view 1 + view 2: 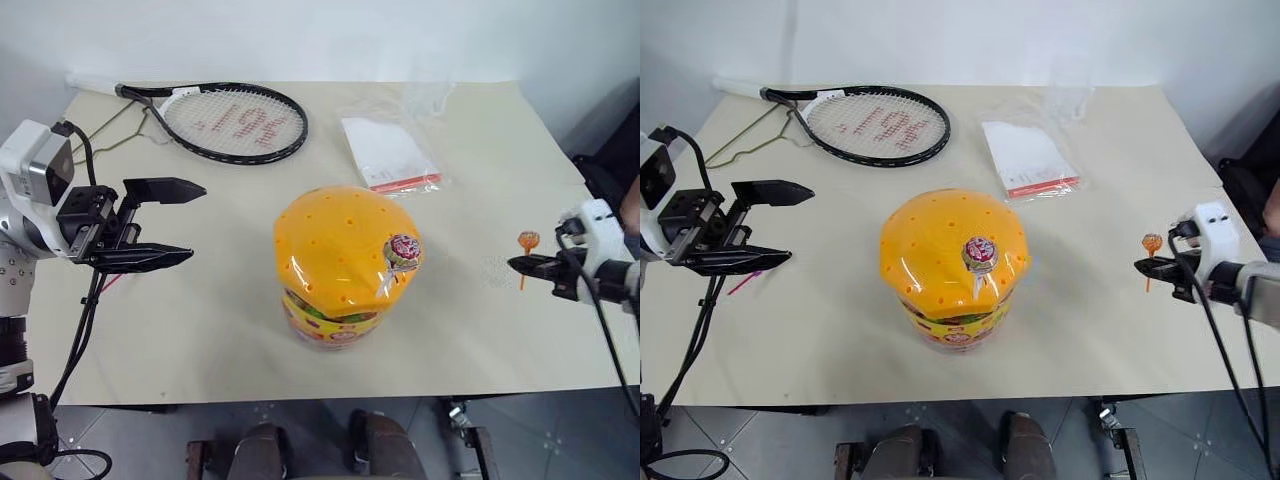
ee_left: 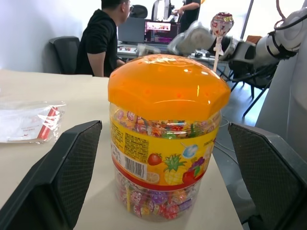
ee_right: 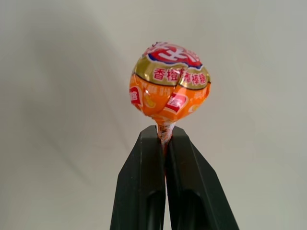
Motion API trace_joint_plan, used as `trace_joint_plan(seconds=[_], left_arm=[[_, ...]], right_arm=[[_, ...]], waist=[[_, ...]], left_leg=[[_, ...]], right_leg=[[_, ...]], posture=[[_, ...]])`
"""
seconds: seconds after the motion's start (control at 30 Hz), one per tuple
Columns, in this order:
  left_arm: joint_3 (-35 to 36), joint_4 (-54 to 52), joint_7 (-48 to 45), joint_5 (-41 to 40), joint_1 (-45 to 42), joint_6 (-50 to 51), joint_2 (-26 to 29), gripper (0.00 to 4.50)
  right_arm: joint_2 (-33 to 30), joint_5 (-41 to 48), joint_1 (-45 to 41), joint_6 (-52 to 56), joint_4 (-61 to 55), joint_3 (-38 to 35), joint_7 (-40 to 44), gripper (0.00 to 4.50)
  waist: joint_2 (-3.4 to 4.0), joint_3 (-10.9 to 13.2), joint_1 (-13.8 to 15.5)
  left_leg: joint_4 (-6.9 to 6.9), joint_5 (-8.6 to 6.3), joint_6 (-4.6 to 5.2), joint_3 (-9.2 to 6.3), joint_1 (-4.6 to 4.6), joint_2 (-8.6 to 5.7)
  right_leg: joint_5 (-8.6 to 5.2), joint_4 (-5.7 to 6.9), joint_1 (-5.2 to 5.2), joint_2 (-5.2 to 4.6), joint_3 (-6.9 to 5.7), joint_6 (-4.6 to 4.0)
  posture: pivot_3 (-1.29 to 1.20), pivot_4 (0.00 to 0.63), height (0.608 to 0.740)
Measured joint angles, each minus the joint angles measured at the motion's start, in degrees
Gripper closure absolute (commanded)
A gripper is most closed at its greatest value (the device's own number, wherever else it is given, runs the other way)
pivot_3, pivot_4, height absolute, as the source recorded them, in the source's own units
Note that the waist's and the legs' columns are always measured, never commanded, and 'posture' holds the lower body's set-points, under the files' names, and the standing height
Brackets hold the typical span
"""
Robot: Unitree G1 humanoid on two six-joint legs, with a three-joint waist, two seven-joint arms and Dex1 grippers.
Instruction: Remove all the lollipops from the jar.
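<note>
The jar (image 1: pixel 335 270), a burger-shaped tub with an orange dotted lid and a fruit label, stands mid-table and holds many wrapped sweets. One lollipop (image 1: pixel 403 250) in a red-pink wrapper sticks up from the lid on its white stick (image 2: pixel 217 48). My right gripper (image 1: pixel 513 265) hovers over the table to the right of the jar, shut on the stick of an orange lollipop (image 3: pixel 169 81). To the jar's left, my left gripper (image 1: pixel 175 222) is open wide and level, pointing at the jar, which stands apart from its fingers (image 2: pixel 62 177).
A tennis racket (image 1: pixel 235 122) lies at the back left, and a clear bag with white paper (image 1: pixel 390 155) lies behind the jar. A thin pink stick (image 1: pixel 743 283) lies on the table under the left gripper. A person (image 2: pixel 103 36) sits beyond the table.
</note>
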Motion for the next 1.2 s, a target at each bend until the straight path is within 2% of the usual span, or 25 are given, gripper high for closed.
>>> trace_joint_plan(seconds=[0.03, 0.13, 0.27, 0.33, 0.5, 0.7, 0.8, 0.9, 1.0, 1.2], left_arm=[[0.0, -0.07, 0.0, -0.03, 0.0, 0.0, -0.24, 0.0], [0.1, -0.94, 0.02, -0.09, 0.15, 0.09, -0.45, 0.0], [1.24, -2.08, 0.02, -0.35, 1.33, 0.28, -0.23, 0.0], [1.87, -2.11, 0.03, -0.35, 1.92, 0.33, -0.11, 0.0], [2.4, -3.49, 0.04, -0.46, 2.71, 0.78, -0.11, 0.0], [3.04, -3.74, 0.04, -0.53, 2.97, 0.99, -0.09, 0.0], [3.34, -3.64, 0.03, -0.54, 3.07, 1.0, 0.01, 0.0], [3.34, -3.23, 0.02, -0.54, 3.02, 0.84, 0.01, 0.0], [3.33, -2.0, 0.01, -0.51, 2.82, 0.35, 0.0, 0.0], [3.34, 0.84, 0.01, -0.33, 2.46, -1.34, -0.25, 0.0]], right_arm=[[0.77, -1.19, -0.15, -0.62, 1.49, 1.12, -0.02, 4.47], [2.57, -3.92, -2.18, -2.25, 5.38, 2.8, -0.01, 3.78], [2.69, -6.36, -3.37, -3.61, 9.1, 2.65, 0.24, 2.54], [2.69, -6.95, -3.35, -3.72, 9.55, 2.65, 0.71, 1.78], [2.6, -6.45, -0.93, -3.07, 6.62, -0.21, 2.17, 0.07], [0.83, -0.99, 3.19, -0.06, -5.48, -10.27, 6.02, 0.03], [0.53, 6.36, 3.69, 2.01, -14.9, -18.81, 9.3, 0.03], [-1.78, 15.2, 2.24, 3.17, -24.78, -24.0, 13.04, 0.03], [-3.05, 19.48, 1.08, 3.01, -28.78, -23.1, 14.8, 0.03], [-2.87, 25.76, -7.46, 2.15, -30.09, -12.93, 14.92, 0.03]], waist=[[0.03, 0.02, -0.02], [0.04, 0.03, -0.04], [0.04, 0.03, 0.02], [0.04, 0.03, 0.05], [0.05, 0.03, 0.12], [0.05, 0.03, 0.13], [0.12, 0.06, 0.23], [0.09, 0.04, 0.15], [0.01, 0.0, 0.13], [0.02, 0.0, 0.09]], left_leg=[[-0.01, 0.0, 0.0, 0.0, 0.0, 0.0], [0.01, 0.0, 0.0, 0.0, -0.05, 0.0], [0.01, 0.0, -0.01, -0.01, -0.05, 0.01], [0.02, 0.0, -0.01, -0.01, -0.06, 0.0], [0.02, 0.0, -0.01, -0.02, -0.06, 0.0], [0.02, 0.0, -0.01, -0.05, -0.06, 0.0], [0.01, 0.0, 0.0, -0.06, -0.07, 0.0], [0.01, -0.01, -0.02, -0.13, -0.06, 0.02], [0.04, -0.02, 0.0, -0.14, -0.06, 0.0], [0.04, -0.02, 0.0, -0.13, -0.06, 0.0]], right_leg=[[0.0, 0.0, -0.01, 0.0, 0.0, 0.0], [0.0, 0.0, -0.05, 0.0, 0.0, 0.0], [0.0, 0.0, -0.05, 0.0, -0.01, 0.0], [0.01, 0.0, -0.04, 0.0, -0.01, 0.01], [0.01, 0.0, -0.04, 0.0, -0.01, 0.01], [0.01, 0.01, -0.03, 0.01, -0.01, 0.01], [0.01, 0.01, -0.05, 0.01, 0.0, 0.01], [0.01, 0.0, -0.01, 0.03, -0.03, 0.01], [0.02, -0.01, 0.02, 0.01, -0.01, 0.03], [0.02, 0.0, -0.02, 0.01, -0.03, 0.03]], posture=[[0.0, 0.15, 0.74], [0.0, 0.15, 0.74], [0.0, 0.15, 0.74], [0.0, 0.15, 0.74], [0.0, 0.15, 0.74], [0.0, 0.15, 0.74], [0.0, 0.15, 0.74], [0.0, 0.15, 0.74], [0.0, 0.15, 0.74], [0.0, 0.15, 0.74]])
